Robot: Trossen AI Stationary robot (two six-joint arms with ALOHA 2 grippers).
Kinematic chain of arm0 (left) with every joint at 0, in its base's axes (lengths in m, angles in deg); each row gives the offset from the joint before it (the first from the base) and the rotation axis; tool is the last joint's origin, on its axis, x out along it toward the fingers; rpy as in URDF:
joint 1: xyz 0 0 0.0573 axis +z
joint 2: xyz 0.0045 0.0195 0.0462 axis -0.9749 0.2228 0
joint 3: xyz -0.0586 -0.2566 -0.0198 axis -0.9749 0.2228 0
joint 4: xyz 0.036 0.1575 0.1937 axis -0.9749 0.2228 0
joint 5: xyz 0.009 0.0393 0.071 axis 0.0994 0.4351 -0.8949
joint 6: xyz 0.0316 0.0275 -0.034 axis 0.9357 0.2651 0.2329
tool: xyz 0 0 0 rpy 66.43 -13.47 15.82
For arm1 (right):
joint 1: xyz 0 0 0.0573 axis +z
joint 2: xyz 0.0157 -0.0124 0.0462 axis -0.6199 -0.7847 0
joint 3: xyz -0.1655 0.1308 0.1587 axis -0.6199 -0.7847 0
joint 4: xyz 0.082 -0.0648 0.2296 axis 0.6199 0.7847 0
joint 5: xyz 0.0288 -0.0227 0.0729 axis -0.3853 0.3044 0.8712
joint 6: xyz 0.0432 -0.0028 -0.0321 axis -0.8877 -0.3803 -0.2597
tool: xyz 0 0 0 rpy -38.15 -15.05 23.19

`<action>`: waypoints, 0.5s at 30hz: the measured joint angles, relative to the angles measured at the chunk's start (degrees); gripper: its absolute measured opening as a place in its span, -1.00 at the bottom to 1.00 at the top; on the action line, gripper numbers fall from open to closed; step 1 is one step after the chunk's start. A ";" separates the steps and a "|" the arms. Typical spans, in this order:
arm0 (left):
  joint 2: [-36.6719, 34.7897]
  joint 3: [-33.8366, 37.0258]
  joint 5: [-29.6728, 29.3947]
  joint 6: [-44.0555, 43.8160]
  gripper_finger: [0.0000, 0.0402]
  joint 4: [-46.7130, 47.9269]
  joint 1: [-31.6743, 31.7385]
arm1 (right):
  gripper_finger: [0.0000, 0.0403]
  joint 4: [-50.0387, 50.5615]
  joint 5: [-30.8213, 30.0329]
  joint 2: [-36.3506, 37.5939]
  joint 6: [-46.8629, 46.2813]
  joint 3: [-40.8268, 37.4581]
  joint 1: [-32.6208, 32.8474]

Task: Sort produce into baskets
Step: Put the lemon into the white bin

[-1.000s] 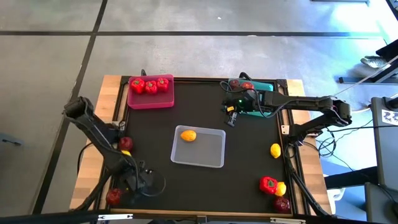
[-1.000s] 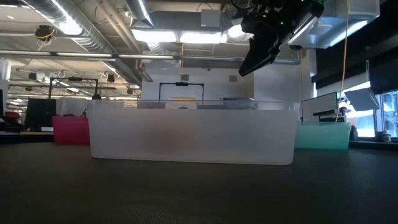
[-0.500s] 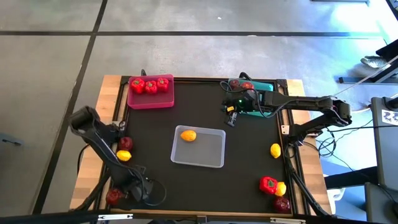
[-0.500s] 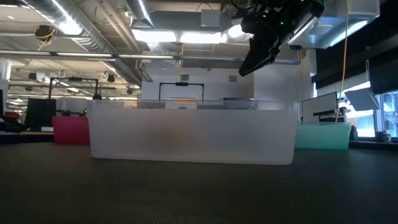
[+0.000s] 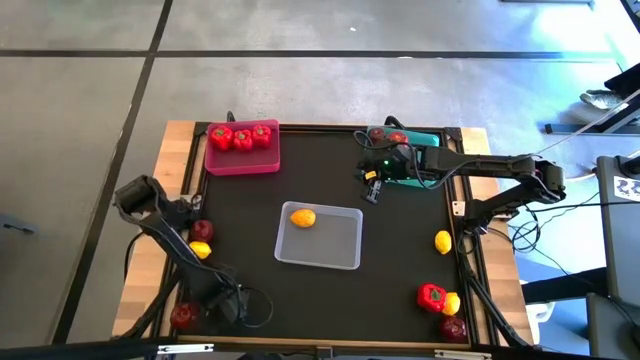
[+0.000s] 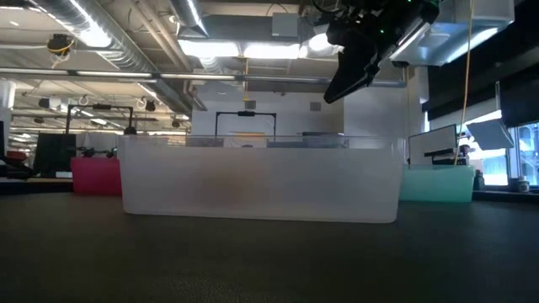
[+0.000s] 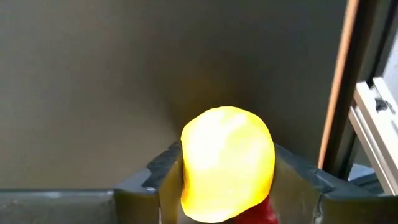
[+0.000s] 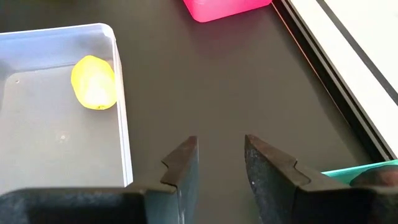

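Left gripper (image 7: 227, 180) at near-left table corner, jaws pinching a lemon (image 7: 227, 163), right gripper (image 8: 221, 163) spread empty beside teal basket (image 5: 425, 150)

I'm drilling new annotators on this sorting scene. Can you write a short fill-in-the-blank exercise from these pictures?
1. The pink basket holds ___ red peppers.
2. The clear basket holds one ___.
3. The left claw has a ___ lemon between its fingers.
4. The right claw holds ___ and hangs in front of the teal basket.

Missing words: three; lemon; yellow; nothing

No text, label or number can be read anywhere
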 joint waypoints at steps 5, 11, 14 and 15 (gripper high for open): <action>-0.10 -2.90 -0.17 1.12 -0.11 5.19 2.87 | -0.35 0.00 0.02 0.00 0.00 0.00 0.00; -4.86 -5.06 -5.33 1.98 -0.09 11.47 7.80 | -0.35 0.00 1.39 0.00 -0.02 0.00 0.00; -8.59 -5.21 -9.20 2.10 -0.08 12.37 10.69 | -0.35 0.02 1.79 0.00 -0.02 0.02 0.00; -9.95 -5.21 -10.94 2.12 -0.08 12.72 11.69 | -0.35 0.02 1.94 0.00 -0.02 0.02 0.00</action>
